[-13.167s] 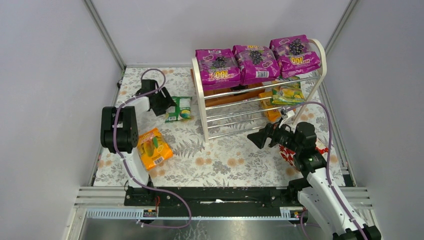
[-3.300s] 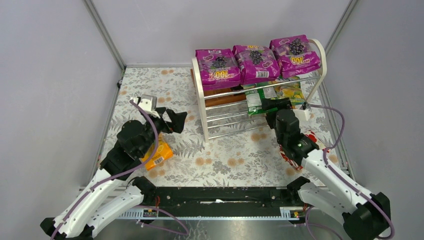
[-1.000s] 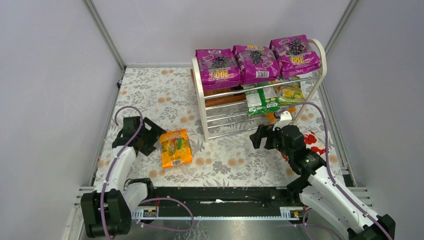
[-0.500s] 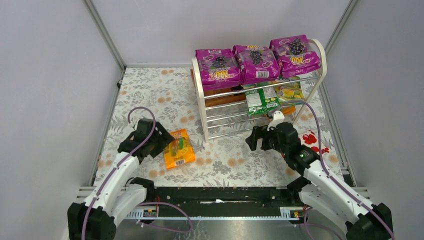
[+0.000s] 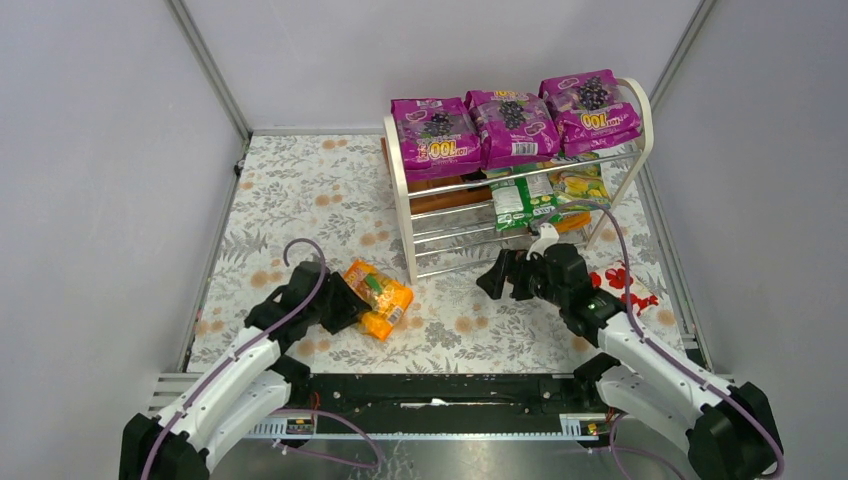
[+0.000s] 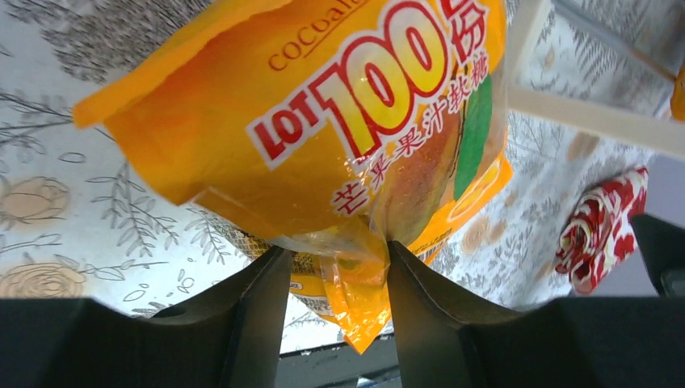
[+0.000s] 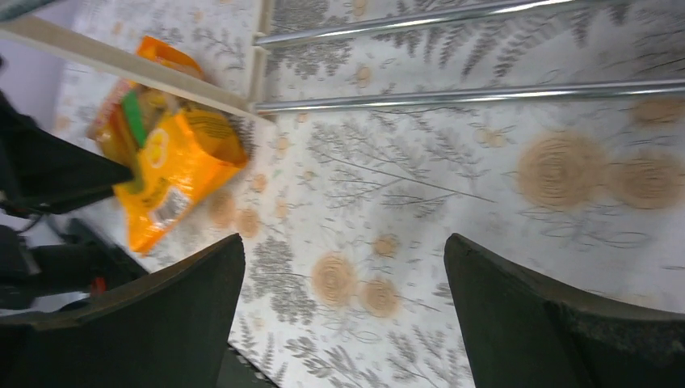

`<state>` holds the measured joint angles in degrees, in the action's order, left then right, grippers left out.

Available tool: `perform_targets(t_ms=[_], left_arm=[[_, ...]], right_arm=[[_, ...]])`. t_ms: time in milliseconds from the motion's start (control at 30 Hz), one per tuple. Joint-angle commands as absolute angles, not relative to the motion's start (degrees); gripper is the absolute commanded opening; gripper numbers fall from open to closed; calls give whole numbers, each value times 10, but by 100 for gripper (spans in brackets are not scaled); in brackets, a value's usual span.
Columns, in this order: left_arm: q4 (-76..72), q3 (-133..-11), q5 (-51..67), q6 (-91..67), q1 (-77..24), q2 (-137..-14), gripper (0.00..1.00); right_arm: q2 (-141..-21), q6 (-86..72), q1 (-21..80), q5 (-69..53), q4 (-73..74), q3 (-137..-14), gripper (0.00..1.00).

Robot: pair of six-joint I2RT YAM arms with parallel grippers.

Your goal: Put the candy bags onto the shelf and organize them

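Low on the left of the floral surface [image 5: 300,190], the left pincer [image 6: 335,263] is still closing on the crimped seam of the orange candy bag [image 6: 323,121]. The bag appears raised off the cloth, near the foot of the shelf [image 5: 398,190] but apart from it. The right pincer [image 5: 497,275] hovers in front of the lower rods with its jaws spread wide and nothing between them.

Three magenta candy bags [image 5: 510,115] fill the top tier. The green-white bag [image 5: 512,200] and the green-yellow bag [image 5: 575,185] lie side by side on the middle tier, so the free stretch to their left looks like the natural slot.

The grip will be only on a thin, glossy seam, so the carry should be slow to keep the bag from sliding out. It should go in flat, spanning several rods, since an edge-first entry could drop through the gaps. The right arm should stay clear of that path, or steady the bag as it lands
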<state>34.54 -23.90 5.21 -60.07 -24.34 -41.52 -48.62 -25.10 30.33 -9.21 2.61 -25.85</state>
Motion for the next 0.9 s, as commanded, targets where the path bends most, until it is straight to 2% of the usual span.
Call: perform_targets(t_ms=[0, 133, 200, 400, 533, 867], left_arm=[[304, -209, 100, -623, -266, -407, 50], [289, -208, 111, -619, -272, -427, 48], [280, -207, 119, -613, -275, -437, 44], [259, -203, 160, -597, -276, -435, 14], [219, -178, 209, -610, -276, -404, 1], [121, -119, 308, -702, -276, -349, 0]], right_arm=[[-519, -403, 324, -170, -139, -224, 100], [-587, -512, 428, -128, -230, -219, 100], [-635, -578, 464, -115, -286, -215, 100], [-772, -767, 506, -77, -496, -157, 100], [-848, -822, 548, -55, -582, -159, 100], [-1019, -901, 629, 41, -756, -185, 100]])
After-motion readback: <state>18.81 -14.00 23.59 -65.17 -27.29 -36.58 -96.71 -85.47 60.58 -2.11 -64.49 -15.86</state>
